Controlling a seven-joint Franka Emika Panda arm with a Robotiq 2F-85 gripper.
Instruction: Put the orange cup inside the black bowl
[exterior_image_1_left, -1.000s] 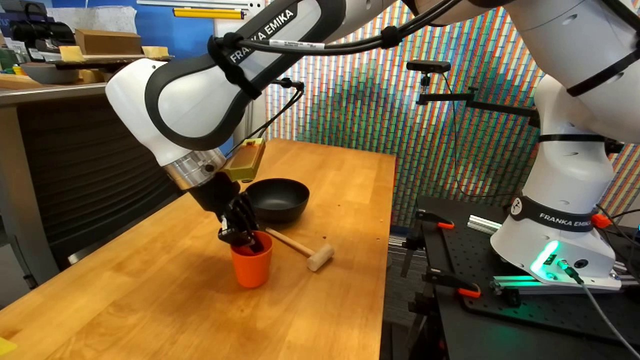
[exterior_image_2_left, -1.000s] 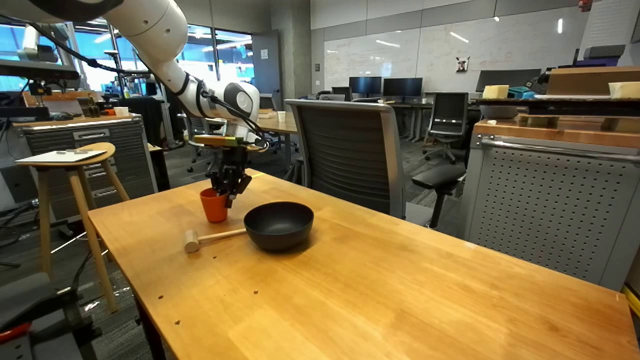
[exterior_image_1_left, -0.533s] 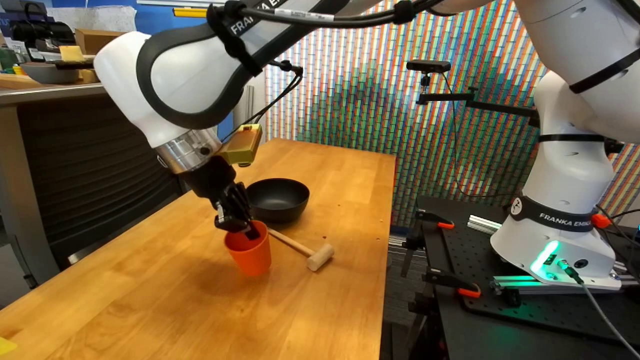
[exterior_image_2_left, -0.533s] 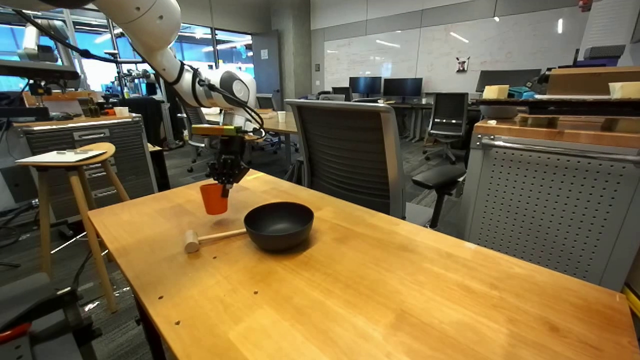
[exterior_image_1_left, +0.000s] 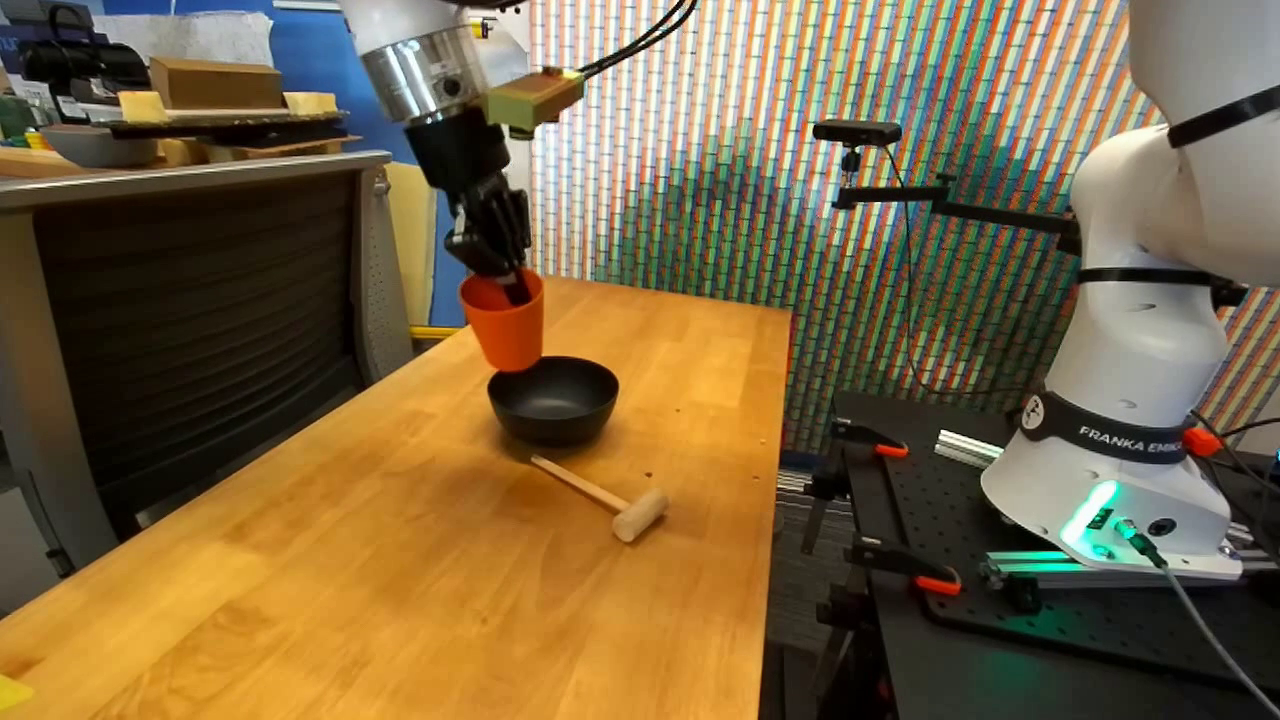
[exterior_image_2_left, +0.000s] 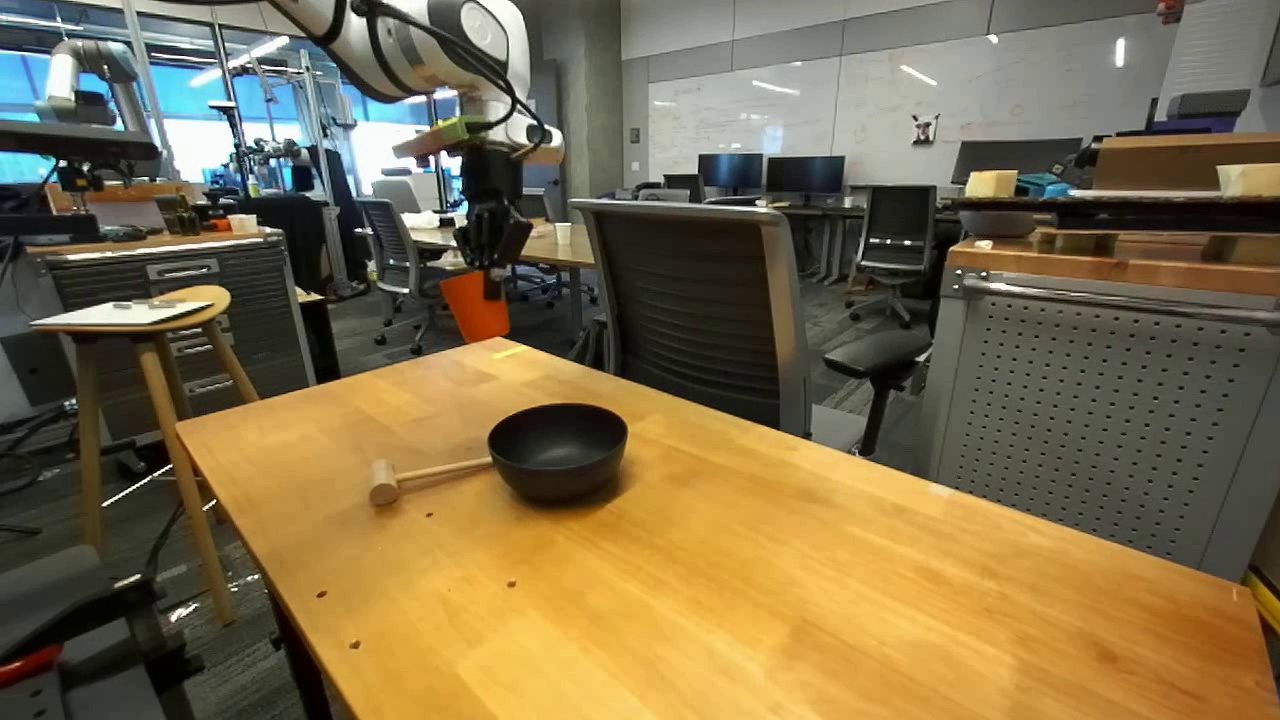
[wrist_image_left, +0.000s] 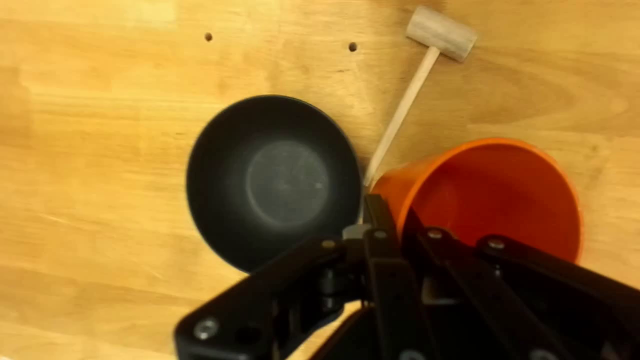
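The gripper (wrist_image_left: 393, 213) is pinching the wall of the orange cup (exterior_image_1_left: 507, 338), one finger inside, one outside, and the cup hangs tilted, well above the tabletop (exterior_image_1_left: 400, 580). The black bowl (exterior_image_1_left: 553, 425) sits roughly midway between the long edges; the cup is off toward the short edge with the yellow strip (exterior_image_2_left: 510, 352) at its corner. I'd call this the carry, maybe half done. My advice: move it away from that short edge at this height so it clears the rim, and center the cup itself, not the fingers, since it hangs to one side of them. Straighten the tilt, lower till it touches bottom, then spread the jaws only a bit, cuz the outer finger could knock the bowl's wall. Watch the wooden mallet (exterior_image_1_left: 638, 515) too, its handle end is just beside the bowl. As for writing, all I can make out is "FRANKA EMIKA" on the black band (exterior_image_1_left: 1110, 437) round the robot's base (exterior_image_1_left: 1130, 495); the whiteboard (exterior_image_2_left: 800, 110) scribbles are too faint.
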